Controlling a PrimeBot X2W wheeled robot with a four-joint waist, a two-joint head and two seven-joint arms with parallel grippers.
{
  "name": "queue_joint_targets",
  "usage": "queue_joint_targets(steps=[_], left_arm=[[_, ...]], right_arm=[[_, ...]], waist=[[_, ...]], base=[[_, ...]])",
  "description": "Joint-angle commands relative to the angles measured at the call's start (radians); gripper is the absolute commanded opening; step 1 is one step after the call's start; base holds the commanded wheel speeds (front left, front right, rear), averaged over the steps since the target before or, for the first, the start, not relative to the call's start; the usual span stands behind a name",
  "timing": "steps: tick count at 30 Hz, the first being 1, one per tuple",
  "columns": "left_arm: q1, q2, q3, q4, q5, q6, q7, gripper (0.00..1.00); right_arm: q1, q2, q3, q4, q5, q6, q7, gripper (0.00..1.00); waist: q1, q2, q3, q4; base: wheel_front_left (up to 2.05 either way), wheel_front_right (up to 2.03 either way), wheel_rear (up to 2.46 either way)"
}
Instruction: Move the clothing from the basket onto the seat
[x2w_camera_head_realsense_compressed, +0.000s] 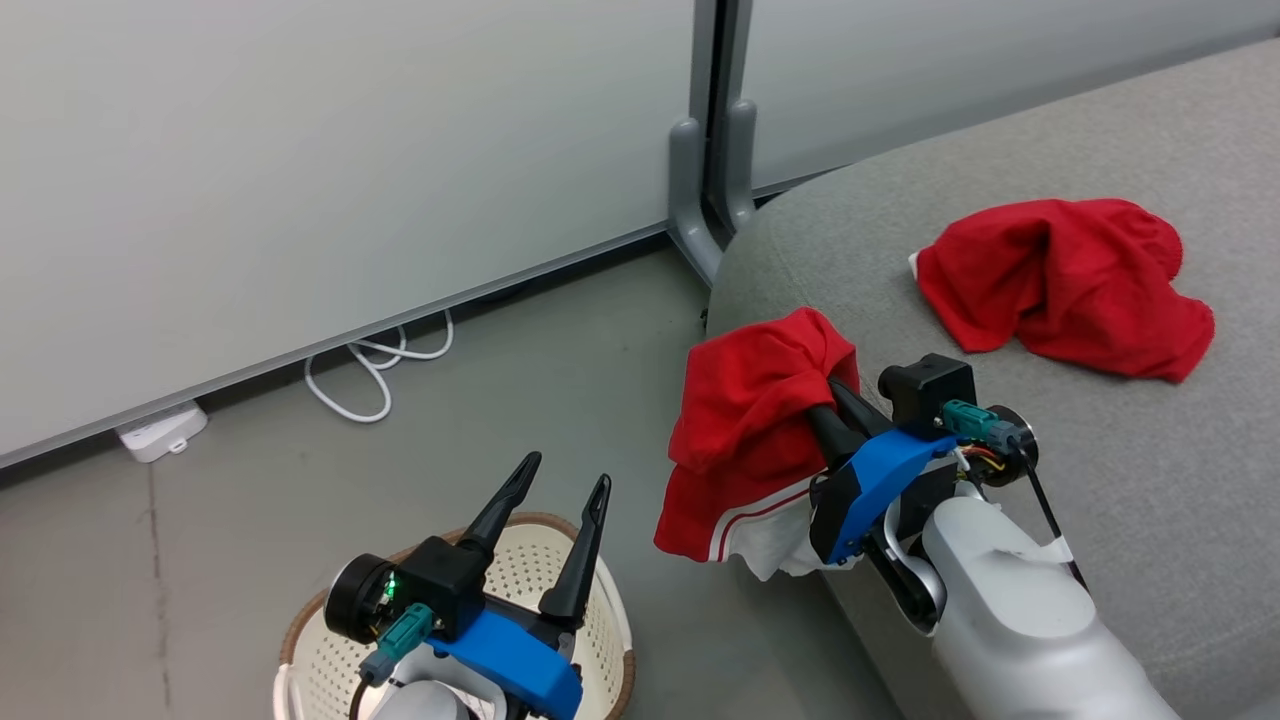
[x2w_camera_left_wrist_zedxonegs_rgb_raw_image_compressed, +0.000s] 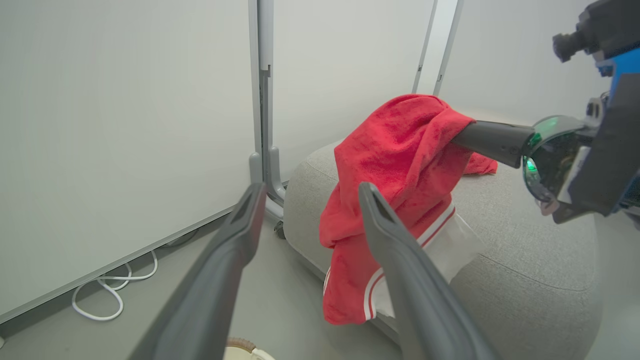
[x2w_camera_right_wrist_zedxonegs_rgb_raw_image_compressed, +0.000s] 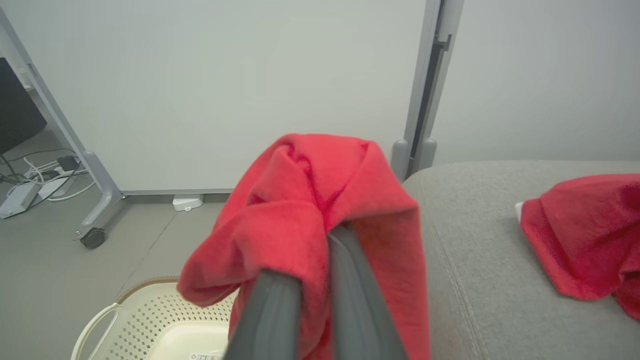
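Note:
A red garment with white trim (x2w_camera_head_realsense_compressed: 750, 430) hangs from my right gripper (x2w_camera_head_realsense_compressed: 820, 400), which is shut on it at the front left edge of the grey seat (x2w_camera_head_realsense_compressed: 1000, 330). It drapes over the fingers (x2w_camera_right_wrist_zedxonegs_rgb_raw_image_compressed: 345, 280) in the right wrist view and hangs beside the seat (x2w_camera_left_wrist_zedxonegs_rgb_raw_image_compressed: 525, 260) in the left wrist view, where the garment (x2w_camera_left_wrist_zedxonegs_rgb_raw_image_compressed: 395, 175) shows its striped hem. Another red garment (x2w_camera_head_realsense_compressed: 1065, 285) lies crumpled on the seat, further right (x2w_camera_right_wrist_zedxonegs_rgb_raw_image_compressed: 585, 230). My left gripper (x2w_camera_head_realsense_compressed: 565, 475) is open and holds nothing, above the cream basket (x2w_camera_head_realsense_compressed: 600, 610). The basket (x2w_camera_right_wrist_zedxonegs_rgb_raw_image_compressed: 150, 320) floor shows a small label.
A pale partition wall with a grey post and foot (x2w_camera_head_realsense_compressed: 705, 200) stands behind the seat. A white cable (x2w_camera_head_realsense_compressed: 375, 375) and a power strip (x2w_camera_head_realsense_compressed: 160, 430) lie on the grey floor by the wall. A wheeled stand leg (x2w_camera_right_wrist_zedxonegs_rgb_raw_image_compressed: 95, 235) is at the left.

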Motion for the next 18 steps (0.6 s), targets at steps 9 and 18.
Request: queue_joint_targets(steps=[9,18], left_arm=[[-0.025,0.017,0.002,-0.003,0.007,-0.007,-0.005,1.00],[-0.038,0.024,-0.007,0.002,0.006,-0.007,-0.005,1.00]], right_arm=[[0.021,-0.003,-0.033,-0.025,-0.014,0.000,-0.005,0.00],[0.040,-0.002,-0.054,-0.041,-0.024,0.000,-0.005,0.00]], waist=[[0.0000,0.0000,0.039,-0.129],[0.0000,0.0000,0.057,-0.167]], base=[[0.00,0.00,0.00],[0.00,0.00,0.00]])
